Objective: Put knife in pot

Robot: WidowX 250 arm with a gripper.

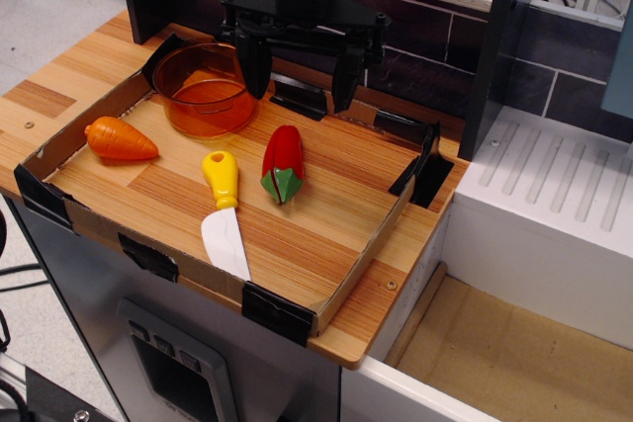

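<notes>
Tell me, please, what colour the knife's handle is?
Yellow. The knife has a yellow handle and a white blade, seen clearly in the observation image.

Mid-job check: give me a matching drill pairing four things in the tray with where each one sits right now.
Things:
1. yellow-handled white-bladed toy knife
2. translucent orange round pot
3. solid orange toy carrot
4. red-and-green toy pepper

Places:
A. far-left corner, partly under the gripper
B. left side, near the cardboard wall
C. tray centre, right of the yellow handle
D. blade reaching the near wall

Pairs: 1-D, 2-A, 3-B, 4-C
</notes>
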